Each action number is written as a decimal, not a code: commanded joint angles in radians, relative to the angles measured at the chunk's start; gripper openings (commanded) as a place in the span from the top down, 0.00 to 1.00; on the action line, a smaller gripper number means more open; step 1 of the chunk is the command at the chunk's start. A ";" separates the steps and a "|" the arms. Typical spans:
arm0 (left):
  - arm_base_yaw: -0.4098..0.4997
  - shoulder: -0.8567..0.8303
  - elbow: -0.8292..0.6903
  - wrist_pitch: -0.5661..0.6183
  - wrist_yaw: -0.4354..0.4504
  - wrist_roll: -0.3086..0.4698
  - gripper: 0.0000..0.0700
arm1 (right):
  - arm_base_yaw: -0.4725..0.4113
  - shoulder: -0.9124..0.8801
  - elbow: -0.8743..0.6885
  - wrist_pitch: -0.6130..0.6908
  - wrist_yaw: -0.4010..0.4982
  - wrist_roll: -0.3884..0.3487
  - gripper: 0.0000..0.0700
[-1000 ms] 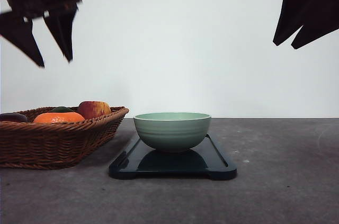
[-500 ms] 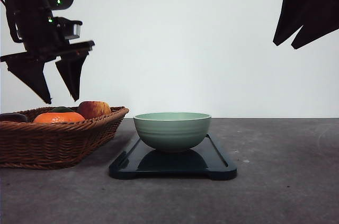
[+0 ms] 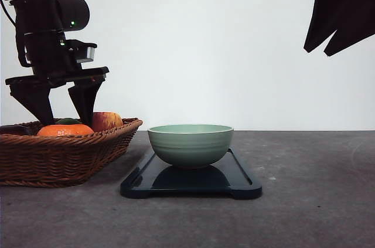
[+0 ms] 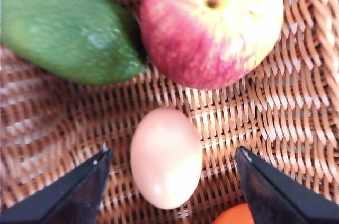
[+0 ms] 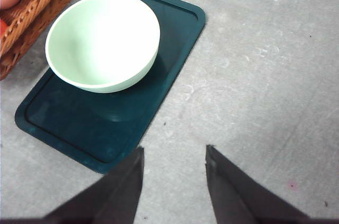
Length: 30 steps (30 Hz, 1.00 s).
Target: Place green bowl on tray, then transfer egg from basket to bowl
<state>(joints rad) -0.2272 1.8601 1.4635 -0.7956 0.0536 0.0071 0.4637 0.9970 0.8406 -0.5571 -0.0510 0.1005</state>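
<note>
the green bowl [image 3: 190, 144] sits upright on the tray [image 3: 240, 180], toward its far end as the right wrist view shows, and the tray lies flat on the grey tabletop [image 3: 310, 201] just beside the basket [image 3: 64, 157]. the left gripper [image 3: 58, 107] hangs low over the basket with its jaws spread wide, its tips about level with the fruit inside. in the left wrist view the egg [image 4: 166, 157] lies on the wicker floor between the two open fingers [image 4: 79, 192], touching neither. a red-yellow apple [image 4: 212, 23] rests just beyond the egg, a green vegetable [image 4: 66, 28] lies beside the apple, and a sliver of an orange fruit [image 4: 235, 216] shows next to the egg. the right gripper [image 5: 174, 173] is held high above the tabletop, well apart from the tray, jaws open and holding nothing
</note>
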 commanded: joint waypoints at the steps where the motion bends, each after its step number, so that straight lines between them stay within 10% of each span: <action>1: -0.003 0.024 0.022 0.004 -0.003 0.004 0.33 | 0.005 0.008 0.009 0.007 0.003 -0.002 0.67; 30: -0.003 0.078 0.022 -0.017 -0.006 -0.015 0.46 | 0.005 0.008 0.009 0.002 0.003 0.005 0.67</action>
<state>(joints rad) -0.2271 1.9126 1.4639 -0.8165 0.0505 -0.0009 0.4637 0.9970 0.8406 -0.5598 -0.0510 0.1013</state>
